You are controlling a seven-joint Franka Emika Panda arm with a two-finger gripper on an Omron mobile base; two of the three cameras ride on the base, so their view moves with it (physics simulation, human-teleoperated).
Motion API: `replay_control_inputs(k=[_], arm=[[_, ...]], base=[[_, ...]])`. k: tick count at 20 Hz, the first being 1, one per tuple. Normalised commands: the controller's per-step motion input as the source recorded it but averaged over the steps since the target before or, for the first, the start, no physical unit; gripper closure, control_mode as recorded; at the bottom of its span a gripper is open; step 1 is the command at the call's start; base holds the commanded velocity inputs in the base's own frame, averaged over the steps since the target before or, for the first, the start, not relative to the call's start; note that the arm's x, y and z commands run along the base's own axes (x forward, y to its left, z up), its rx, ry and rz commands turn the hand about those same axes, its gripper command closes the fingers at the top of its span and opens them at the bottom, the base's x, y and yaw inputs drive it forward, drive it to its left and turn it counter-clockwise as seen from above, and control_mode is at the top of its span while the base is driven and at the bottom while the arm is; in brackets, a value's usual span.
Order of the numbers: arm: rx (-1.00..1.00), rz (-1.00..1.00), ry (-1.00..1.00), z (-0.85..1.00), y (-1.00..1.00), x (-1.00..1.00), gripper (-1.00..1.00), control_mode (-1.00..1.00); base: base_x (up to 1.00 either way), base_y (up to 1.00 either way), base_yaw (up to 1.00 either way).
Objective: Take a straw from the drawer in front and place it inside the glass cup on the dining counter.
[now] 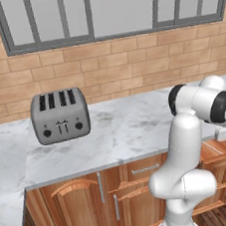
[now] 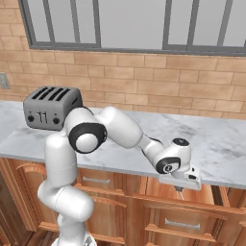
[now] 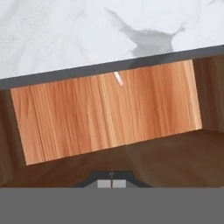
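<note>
Under worktop (image 3: 65, 35) edge, straw (image 3: 118, 78) half hidden

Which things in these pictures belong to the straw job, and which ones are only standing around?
For the job:
- straw, lying at the back of the drawer
- drawer, pulled open under the worktop edge
- gripper, shut, above the drawer

Just there:
- toaster
- marble worktop
- window

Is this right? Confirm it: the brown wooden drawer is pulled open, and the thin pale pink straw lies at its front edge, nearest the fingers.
Not quite. The brown wooden drawer is open, but the hand view shows the thin pale pink straw at its back, by the marble worktop's edge.
</note>
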Motion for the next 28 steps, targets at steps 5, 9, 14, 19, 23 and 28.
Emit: replay_control_inputs(k=[5,9,14,19,23,28], arm=[[0.04,0.13,0.00,-0.09,0.00,0.02,1.00,-1.00],[0.03,0.12,0.00,-0.08,0.00,0.06,1.00,-1.00],[0.00,0.09,0.00,-0.17,0.00,0.06,1.00,-1.00],[0.00,0.03,0.00,-0.18,0.00,0.01,1.00,-1.00],[0.00,0.00,0.00,-0.12,0.00,0.00,1.00,-1.00],[0.00,0.00,0.00,-0.05,0.00,0.00,1.00,-1.00]], base=[[0.00,0.00,0.00],[0.00,0.00,0.00],[0.00,0.00,0.00],[0.00,0.00,0.00],[0.00,0.00,0.00],[0.00,0.00,0.00]])
